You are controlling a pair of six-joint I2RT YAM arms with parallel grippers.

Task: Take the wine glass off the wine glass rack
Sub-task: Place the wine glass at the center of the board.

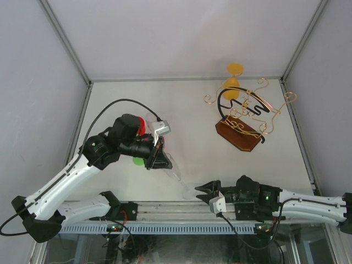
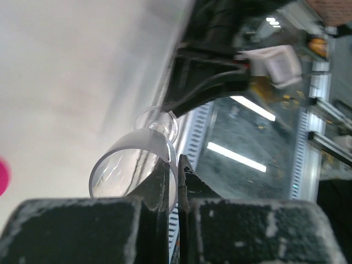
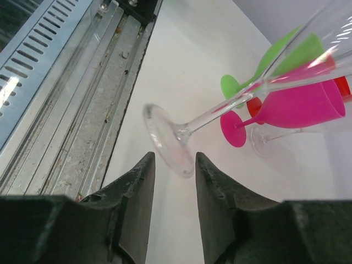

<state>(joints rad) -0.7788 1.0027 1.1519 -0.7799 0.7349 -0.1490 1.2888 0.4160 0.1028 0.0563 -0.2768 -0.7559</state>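
Left pincer (image 2: 177, 165) is clenched on the rim of the clear wine glass (image 2: 126, 159), which hangs tilted over the desk (image 1: 165, 104), well apart from the wine glass rack (image 1: 242, 118). Right pincer (image 3: 175, 159) stands released just beside the foot. We judge that this rim-only grip could slip or crack the glass.

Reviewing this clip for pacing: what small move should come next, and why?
Probably draw the right gripper straight back. Its jaws stand open, with the foot of the clear wine glass just ahead of the fingertips, while the left gripper is shut on the rim, so the left arm alone carries it.
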